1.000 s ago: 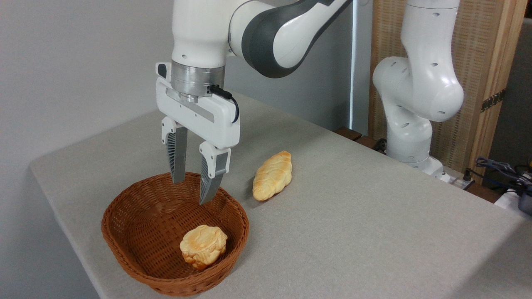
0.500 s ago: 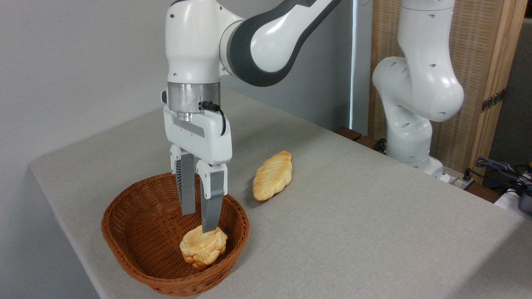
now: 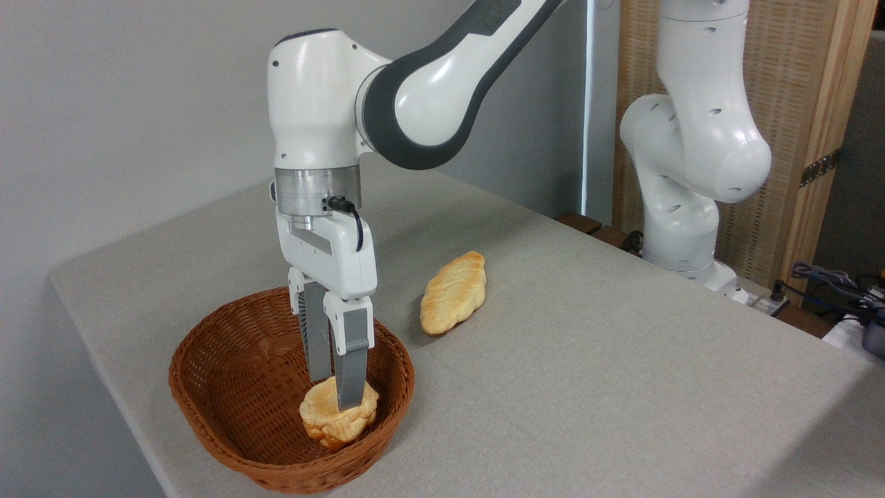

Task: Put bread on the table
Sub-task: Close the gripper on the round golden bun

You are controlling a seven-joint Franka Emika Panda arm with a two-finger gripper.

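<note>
The bread, a small round golden-orange bun, lies in the near right part of the brown wicker basket. My gripper points steeply down into the basket and is open. Its fingers straddle the bun: the near finger crosses the bun's top front, and the far finger's tip drops behind the bun. The bun rests on the basket floor. The grey-beige table carries the basket near its front left corner.
A longer pale-yellow braided loaf lies on the table just right of the basket. The arm's white base stands at the table's far right edge, with cables beyond it. The table's left and front edges run close to the basket.
The gripper has come down from above the basket's rim and turned, so its fingers now stand around the bun. The bun and the loaf have not moved.
</note>
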